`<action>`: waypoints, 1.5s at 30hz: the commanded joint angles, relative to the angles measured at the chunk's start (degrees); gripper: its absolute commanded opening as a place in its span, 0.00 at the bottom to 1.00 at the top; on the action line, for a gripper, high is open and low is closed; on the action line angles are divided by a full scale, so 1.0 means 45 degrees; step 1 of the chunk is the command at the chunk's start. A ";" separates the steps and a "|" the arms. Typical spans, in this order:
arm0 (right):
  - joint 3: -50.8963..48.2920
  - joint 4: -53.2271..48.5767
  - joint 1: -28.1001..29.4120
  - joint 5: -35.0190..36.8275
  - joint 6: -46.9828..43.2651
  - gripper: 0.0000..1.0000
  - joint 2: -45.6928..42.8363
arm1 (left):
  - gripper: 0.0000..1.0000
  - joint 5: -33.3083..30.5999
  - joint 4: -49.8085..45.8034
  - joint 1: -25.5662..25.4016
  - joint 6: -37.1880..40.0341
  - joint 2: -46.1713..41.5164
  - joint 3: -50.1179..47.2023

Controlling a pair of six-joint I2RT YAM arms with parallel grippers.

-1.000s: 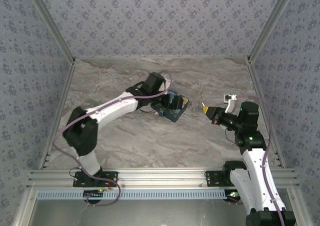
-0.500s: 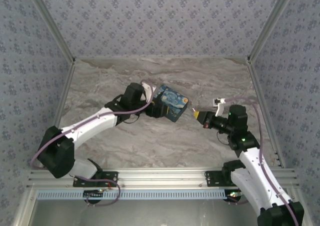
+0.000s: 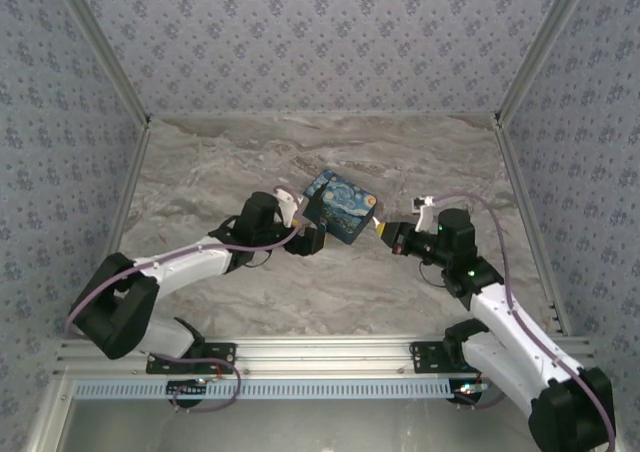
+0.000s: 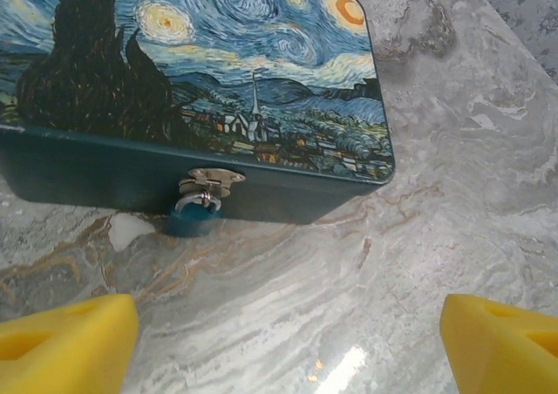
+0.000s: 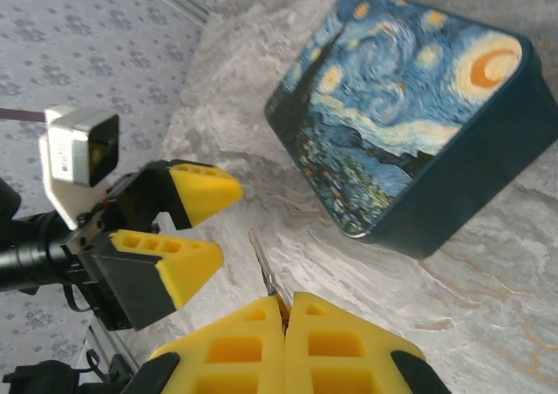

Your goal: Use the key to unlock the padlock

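A dark teal box with a Starry Night lid (image 3: 340, 206) lies mid-table. A small blue padlock (image 4: 193, 213) hangs from the silver hasp on the box's front wall. My left gripper (image 3: 306, 228) stands open just short of that front wall, its yellow fingertips (image 4: 70, 342) wide apart with bare table between them. My right gripper (image 5: 286, 311) is shut on a thin silver key (image 5: 264, 268), whose blade sticks out past the pads. It hovers beside the box's right corner (image 5: 410, 106), facing the left gripper's fingers (image 5: 187, 228).
The marble table (image 3: 300, 282) is walled by patterned panels (image 3: 80, 152) on three sides, with aluminium rails (image 3: 310, 354) along the near edge. Open floor lies in front of and behind the box.
My left arm has drawn back and lowered, uncovering the box lid. My right gripper has travelled left with the key, closing in on the box's right corner.
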 commanded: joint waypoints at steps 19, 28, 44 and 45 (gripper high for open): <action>0.2141 0.3640 0.0538 0.0549 0.0060 0.00 0.4992 | 0.78 0.0941 0.3311 0.0636 0.0787 0.3041 0.0388; 0.2652 0.3579 0.0928 0.0691 -0.0037 0.00 0.5442 | 0.76 0.1361 0.2927 0.0764 0.0972 0.3344 0.0757; 0.3215 0.3913 0.1079 0.0682 -0.0222 0.00 0.6823 | 0.70 0.1464 0.4037 0.0768 0.0875 0.4520 0.0698; 0.3273 0.3950 0.1080 0.0681 -0.0159 0.00 0.6998 | 0.70 0.1473 0.4059 0.0757 0.0875 0.4551 0.0710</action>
